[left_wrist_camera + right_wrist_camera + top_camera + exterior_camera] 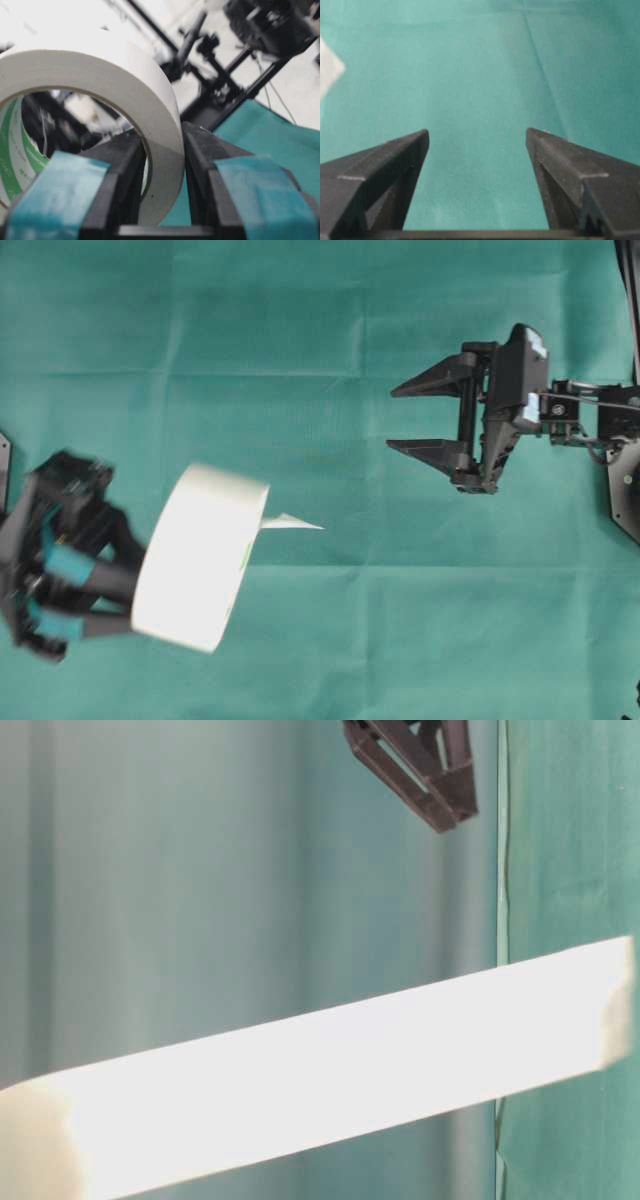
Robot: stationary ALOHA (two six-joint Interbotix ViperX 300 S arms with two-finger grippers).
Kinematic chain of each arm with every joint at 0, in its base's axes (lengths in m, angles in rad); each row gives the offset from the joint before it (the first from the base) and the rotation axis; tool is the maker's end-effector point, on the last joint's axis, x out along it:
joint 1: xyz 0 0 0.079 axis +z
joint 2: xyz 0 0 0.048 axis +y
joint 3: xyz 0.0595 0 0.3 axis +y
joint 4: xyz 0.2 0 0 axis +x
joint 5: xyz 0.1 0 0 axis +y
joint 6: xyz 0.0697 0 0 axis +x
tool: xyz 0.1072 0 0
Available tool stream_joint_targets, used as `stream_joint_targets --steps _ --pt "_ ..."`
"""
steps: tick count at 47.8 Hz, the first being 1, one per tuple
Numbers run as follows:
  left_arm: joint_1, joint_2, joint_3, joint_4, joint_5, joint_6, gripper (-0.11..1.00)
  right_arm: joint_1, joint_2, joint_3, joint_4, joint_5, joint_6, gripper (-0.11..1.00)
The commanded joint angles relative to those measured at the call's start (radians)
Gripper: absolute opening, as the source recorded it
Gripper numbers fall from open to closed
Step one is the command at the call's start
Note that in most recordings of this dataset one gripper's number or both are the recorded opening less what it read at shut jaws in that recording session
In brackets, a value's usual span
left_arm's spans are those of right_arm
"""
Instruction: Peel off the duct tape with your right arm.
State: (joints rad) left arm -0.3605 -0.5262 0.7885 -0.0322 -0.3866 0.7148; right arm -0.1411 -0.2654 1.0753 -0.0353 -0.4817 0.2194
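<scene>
The duct tape (pixel 200 555), a wide white roll, is held in the air at the lower left, and its loose tab (pixel 292 524) points right. My left gripper (pixel 135 595), with teal strips on its fingers, is shut on the roll's wall; the left wrist view shows the wall of the duct tape (pixel 150 125) pinched between the two black fingers, with green print inside the core (pixel 15 160). The right arm's gripper (pixel 390 418) hangs open at the upper right, well clear of the tab. Its plain black fingers (pixel 395 160) frame only green cloth. A blurred white band of the duct tape (pixel 330 1070) crosses the table-level view.
Green cloth (pixel 330 320) covers the table. A black base plate (pixel 625 490) sits at the right edge. The right gripper's fingers (pixel 420 770) show at the top of the table-level view.
</scene>
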Motion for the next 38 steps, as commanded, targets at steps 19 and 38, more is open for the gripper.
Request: stream_joint_targets --steps 19,38 --pt "0.189 -0.005 -0.025 -0.002 -0.011 -0.284 0.2 0.002 -0.097 0.032 0.002 -0.009 0.002 0.43" --pt "0.253 -0.005 -0.06 -0.002 0.225 -0.402 0.2 0.002 -0.098 0.035 0.002 -0.005 0.002 0.43"
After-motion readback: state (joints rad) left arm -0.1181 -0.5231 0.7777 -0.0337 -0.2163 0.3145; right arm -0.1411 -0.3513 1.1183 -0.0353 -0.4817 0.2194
